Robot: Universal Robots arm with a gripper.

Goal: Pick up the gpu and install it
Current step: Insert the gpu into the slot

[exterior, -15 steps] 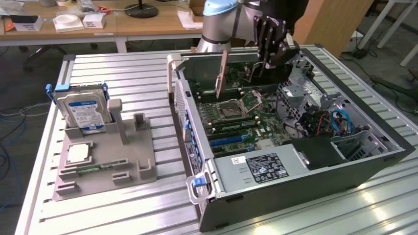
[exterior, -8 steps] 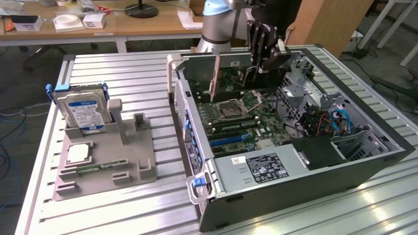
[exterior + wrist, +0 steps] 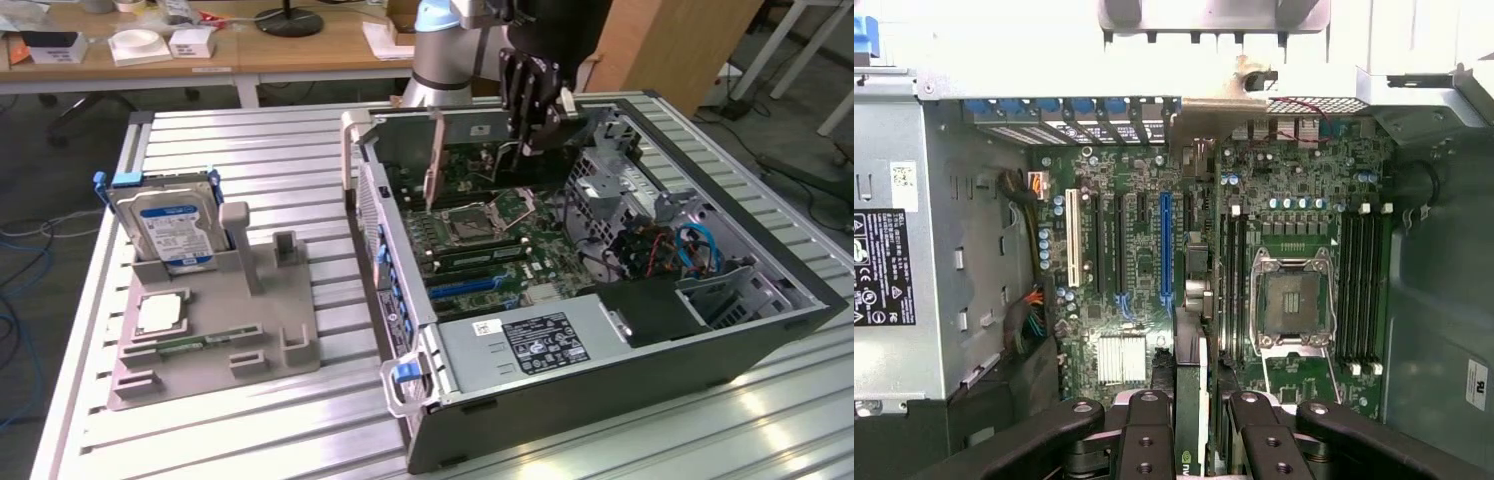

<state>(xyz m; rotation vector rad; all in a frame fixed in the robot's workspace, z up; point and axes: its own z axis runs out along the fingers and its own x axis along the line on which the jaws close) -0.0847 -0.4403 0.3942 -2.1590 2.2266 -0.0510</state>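
My gripper (image 3: 531, 100) is shut on the gpu (image 3: 474, 130). The card hangs upright inside the far end of the open computer case (image 3: 747, 330), black face showing, with its metal bracket strip (image 3: 434, 150) toward the case's rear wall. In the wrist view the gpu (image 3: 1192, 400) appears edge-on between my two black fingers (image 3: 1149, 430). Its bracket (image 3: 1206, 110) is still clear of the case's rear slot openings. The card is held up above the motherboard (image 3: 1124, 300). It does not sit in a slot yet.
A power supply (image 3: 527, 340) fills the near end of the case, with blue cables (image 3: 701, 250) at the exterior view's right. The CPU socket (image 3: 1291, 300) is open. On the exterior view's left, a grey fixture (image 3: 267, 340) holds a hard drive (image 3: 167, 225) and a square chip (image 3: 160, 312).
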